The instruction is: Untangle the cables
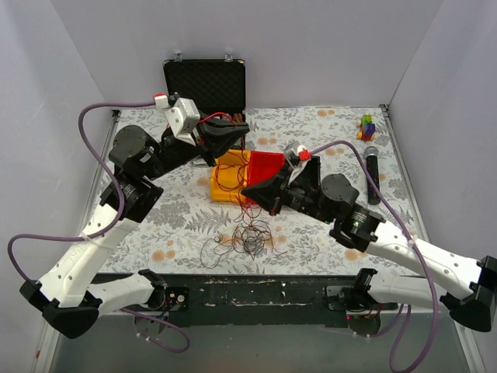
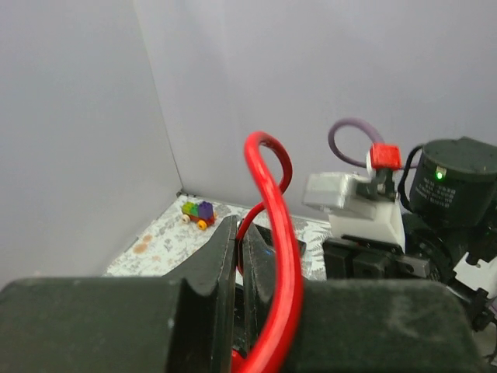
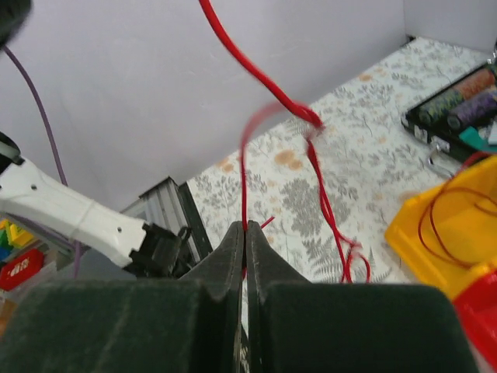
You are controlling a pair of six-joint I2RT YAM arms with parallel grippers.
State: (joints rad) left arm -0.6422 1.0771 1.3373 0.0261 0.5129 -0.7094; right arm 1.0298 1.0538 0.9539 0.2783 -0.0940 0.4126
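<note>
The cables (image 1: 248,235) lie as a loose nest of thin red, orange and dark wires on the table in front of the bins. One red wire (image 1: 215,117) rises out of it. My left gripper (image 1: 235,129) is raised above the yellow bin and is shut on this red wire, which loops beside the jaws (image 2: 272,194) in the left wrist view. My right gripper (image 1: 247,190) hovers over the nest's far edge, shut on a thin red wire (image 3: 244,179) whose strand runs up and away (image 3: 264,78). Only the right jaws are pressed together; the left are held slightly apart.
A yellow bin (image 1: 229,177) with wire loops and a red bin (image 1: 269,166) sit mid-table. An open black case (image 1: 204,81) stands at the back wall. A toy brick car (image 1: 366,126) and a black microphone (image 1: 371,175) lie at the right.
</note>
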